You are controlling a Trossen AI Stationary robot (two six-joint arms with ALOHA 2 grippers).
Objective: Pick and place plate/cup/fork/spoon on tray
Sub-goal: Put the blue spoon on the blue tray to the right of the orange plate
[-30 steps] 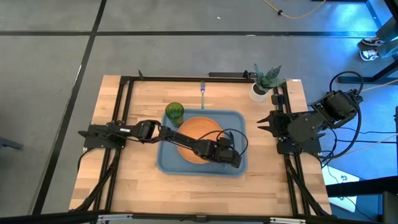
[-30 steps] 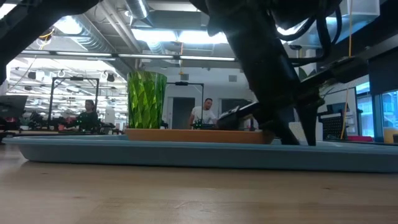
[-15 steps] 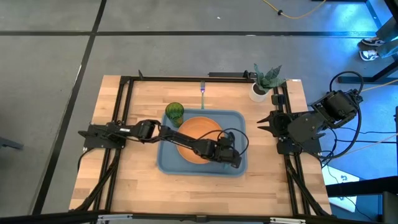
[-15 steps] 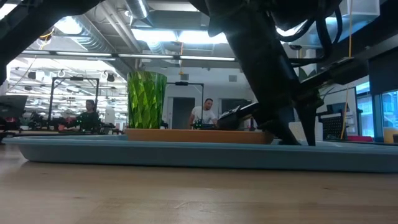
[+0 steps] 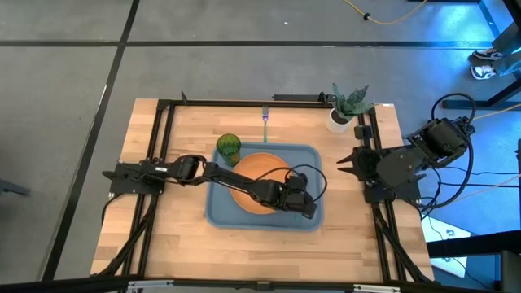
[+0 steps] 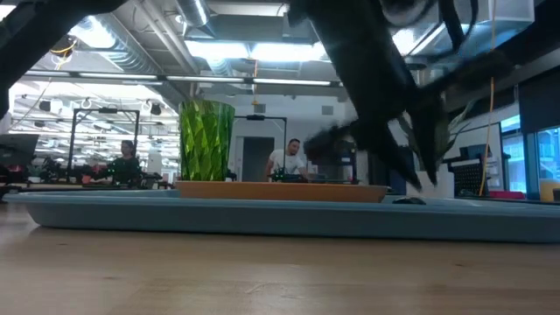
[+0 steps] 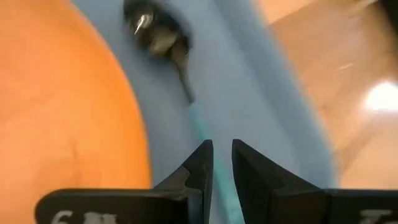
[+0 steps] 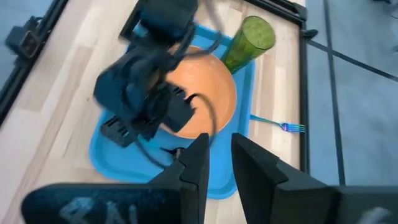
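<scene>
The blue-grey tray (image 5: 218,213) lies mid-table. On it rest the orange plate (image 5: 259,165) and, in its far left corner, the upright green cup (image 5: 229,146). The spoon (image 7: 163,40) lies flat on the tray floor to the plate's right, its teal handle (image 7: 200,127) running toward my left gripper (image 7: 222,163). That gripper (image 6: 418,171) hovers open just above the tray's right part, touching nothing. The fork (image 5: 264,122) lies on the table beyond the tray's far rim. My right gripper (image 8: 217,155) waits open, raised by the table's right edge (image 5: 345,161).
A white pot with a green plant (image 5: 340,118) stands at the table's far right corner. Black frame rails (image 5: 163,163) run along the left, right and far edges. Bare wood shows left of the tray and along the near edge. People show in the room beyond.
My left gripper has risen off the tray floor and rolled a little at the wrist. The spoon has stayed lying on the tray to the plate's right. Plate, cup and fork have kept their places.
</scene>
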